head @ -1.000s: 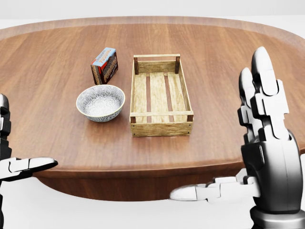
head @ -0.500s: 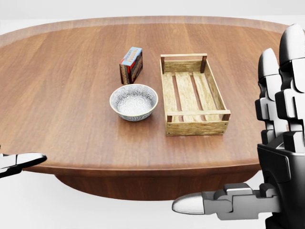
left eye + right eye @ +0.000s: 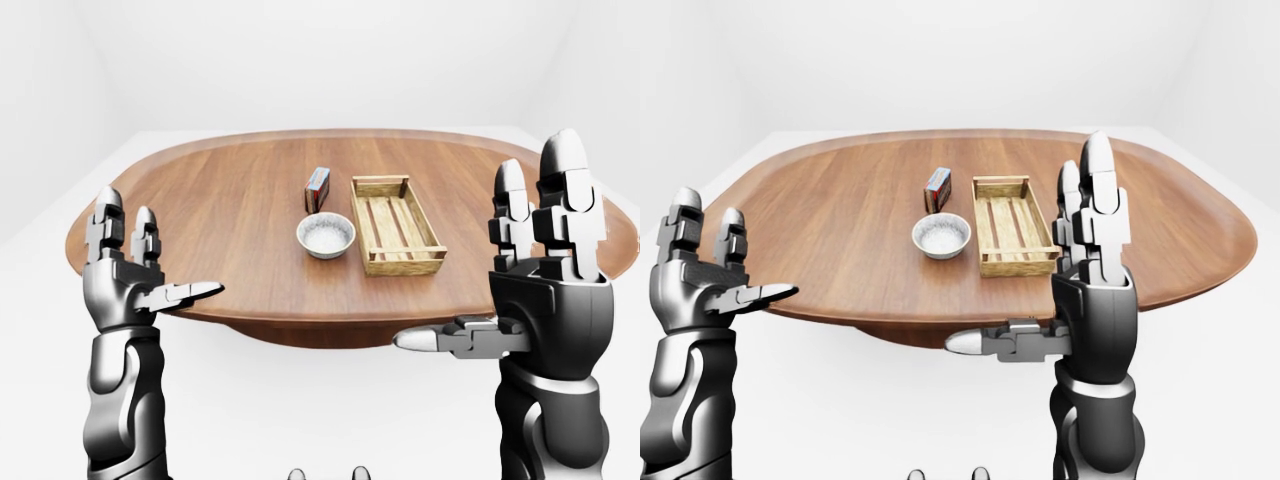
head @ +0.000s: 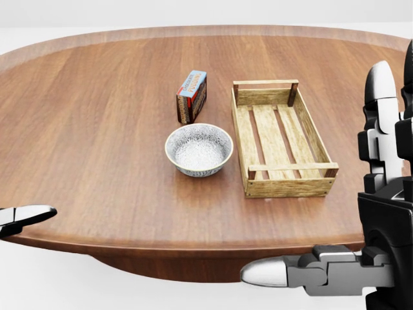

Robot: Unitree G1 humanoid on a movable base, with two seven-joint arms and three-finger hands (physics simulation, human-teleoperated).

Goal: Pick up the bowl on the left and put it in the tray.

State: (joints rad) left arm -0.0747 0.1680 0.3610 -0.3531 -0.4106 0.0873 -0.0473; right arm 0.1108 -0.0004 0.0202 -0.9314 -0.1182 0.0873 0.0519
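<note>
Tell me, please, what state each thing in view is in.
Bowl: upright, looks empty, on the table.
Tray: upright, empty, beside the bowl.
Box: closed, standing on edge.
Left hand: open, empty.
Right hand: open, empty.

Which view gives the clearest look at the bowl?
The head view. The bowl appears large there, with its patterned wall and pale inside plain to see, and it stands just left of the tray. The left-eye and right-eye views show the bowl whole but small, its pattern unreadable.
</note>
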